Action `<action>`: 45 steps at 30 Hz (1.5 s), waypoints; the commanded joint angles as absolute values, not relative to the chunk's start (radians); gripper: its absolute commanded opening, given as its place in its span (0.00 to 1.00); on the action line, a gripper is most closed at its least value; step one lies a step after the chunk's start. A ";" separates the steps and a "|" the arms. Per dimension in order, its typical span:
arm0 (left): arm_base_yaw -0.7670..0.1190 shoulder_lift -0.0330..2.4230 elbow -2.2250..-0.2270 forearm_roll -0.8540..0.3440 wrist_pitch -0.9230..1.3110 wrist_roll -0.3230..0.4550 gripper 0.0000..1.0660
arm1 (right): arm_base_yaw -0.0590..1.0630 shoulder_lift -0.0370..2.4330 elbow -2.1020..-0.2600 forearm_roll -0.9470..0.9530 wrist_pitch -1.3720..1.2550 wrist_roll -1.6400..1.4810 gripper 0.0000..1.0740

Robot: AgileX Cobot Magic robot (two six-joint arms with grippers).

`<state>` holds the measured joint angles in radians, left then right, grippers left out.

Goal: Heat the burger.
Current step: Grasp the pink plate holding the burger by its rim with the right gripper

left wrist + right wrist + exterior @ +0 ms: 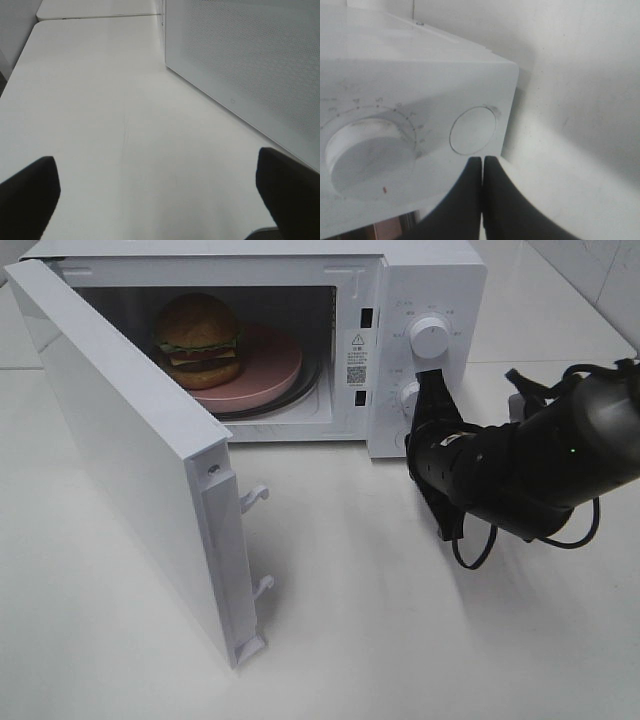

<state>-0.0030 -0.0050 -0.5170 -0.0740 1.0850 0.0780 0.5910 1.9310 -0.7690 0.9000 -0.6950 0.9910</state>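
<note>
The burger (198, 338) sits inside the microwave (430, 280), whose door (120, 450) stands swung wide to the left. It stands upright with its domed bun on top and the lettuce and dark filling below. It is round, so I see no long axis in it. It rests on the left part of the reddish-pink plate (270, 375), towards the hinge side of the cavity.

My right hand (432, 380) is pressed narrow, the two fingers meeting with no gap and nothing between them. It points at the control panel, below the upper knob (430, 337) and next to the lower knob (408, 395). From the wrist, its tips (482, 162) lie just beside the round button (472, 131) at the panel's corner. I cannot tell whether they touch it.

My left hand (157, 195) is spread wide and holds nothing. It hangs above the bare white tabletop (100, 100), beside a white perforated panel (250, 60).
</note>
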 commanded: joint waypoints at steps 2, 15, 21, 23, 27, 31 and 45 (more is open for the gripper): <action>-0.001 -0.010 -0.518 -0.078 1.072 0.072 0.94 | 0.595 1.863 -0.732 0.881 -0.627 0.902 0.00; -0.001 -0.010 -0.518 -0.078 1.072 0.072 0.94 | 0.579 1.660 -0.673 0.877 -0.266 0.388 0.00; -0.001 -0.010 -0.518 -0.078 1.072 0.072 0.94 | 0.519 1.585 -0.676 0.835 -0.082 0.175 0.01; -0.001 -0.010 -0.518 -0.078 1.072 0.072 0.94 | 0.505 1.574 -0.677 0.820 -0.049 0.154 0.01; -0.001 -0.010 -0.518 -0.078 1.072 0.072 0.94 | 0.453 1.545 -0.702 0.713 0.110 0.087 0.01; -0.001 -0.010 -0.518 -0.078 1.072 0.072 0.94 | 0.421 1.540 -0.787 0.486 0.343 0.072 0.01; -0.001 -0.010 -0.518 -0.078 1.072 0.072 0.94 | 0.419 1.540 -1.061 0.165 0.805 -0.402 0.01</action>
<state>-0.0030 -0.0050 -0.5170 -0.0740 1.0840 0.0780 0.4250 1.5460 -1.0250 0.1780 0.7310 -0.2340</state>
